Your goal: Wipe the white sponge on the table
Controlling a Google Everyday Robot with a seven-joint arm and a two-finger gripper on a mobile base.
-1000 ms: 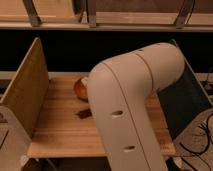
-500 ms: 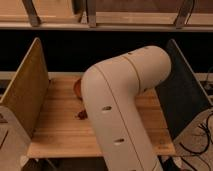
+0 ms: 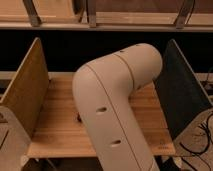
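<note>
The big pale arm [image 3: 115, 105] fills the middle and hides the claw, which is somewhere behind the arm's bend, over the worktop [image 3: 55, 127]. The claw is closed, but what it touches cannot be seen. The white sponge is hidden too. A small dark bit [image 3: 78, 119] peeks out beside the arm, too small to tell what it is. A wooden wall [image 3: 27, 87] stands at one end of the worktop and a dark wall [image 3: 182, 95] at the other.
</note>
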